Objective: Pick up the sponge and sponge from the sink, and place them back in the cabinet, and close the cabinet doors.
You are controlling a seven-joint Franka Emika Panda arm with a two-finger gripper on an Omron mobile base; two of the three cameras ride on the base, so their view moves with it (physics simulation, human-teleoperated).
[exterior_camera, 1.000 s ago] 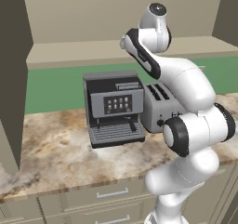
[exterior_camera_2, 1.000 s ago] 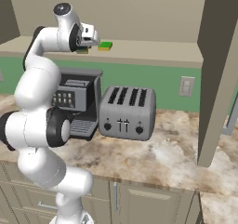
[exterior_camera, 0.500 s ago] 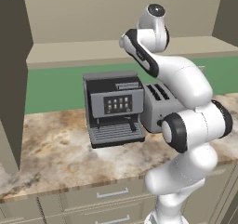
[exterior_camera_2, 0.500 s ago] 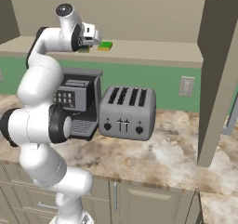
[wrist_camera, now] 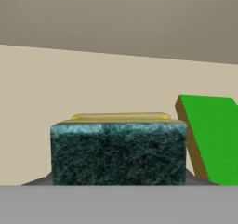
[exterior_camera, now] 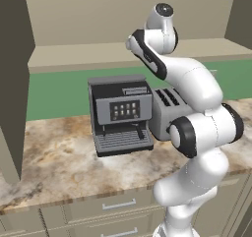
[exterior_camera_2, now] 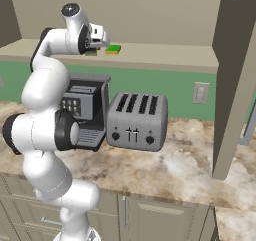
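On the beige shelf (exterior_camera_2: 160, 57) of the open cabinet, my gripper (exterior_camera_2: 93, 49) is shut on the dark-topped sponge (exterior_camera_2: 90, 52). In the hand view this sponge (wrist_camera: 118, 153) sits close and low in the middle, its yellow base behind its dark green-black face, and it hides my fingertips. Just to its right on the shelf (wrist_camera: 93, 88) lies the bright green sponge (wrist_camera: 211, 139) (exterior_camera_2: 113, 49). One cabinet door (exterior_camera_2: 232, 85) stands open on the right and another (exterior_camera: 12, 83) on the left. The sink is out of view.
Below the shelf, a black coffee machine (exterior_camera: 120, 113) and a silver toaster (exterior_camera_2: 137, 121) stand on the marbled counter (exterior_camera_2: 175, 170), under my raised arm. Beige drawers (exterior_camera: 113, 206) run along the counter front. A green wall strip lies behind the appliances.
Almost nothing differs: my hand has stayed at the shelf with the dark sponge, shifting only slightly. The green sponge has not moved.
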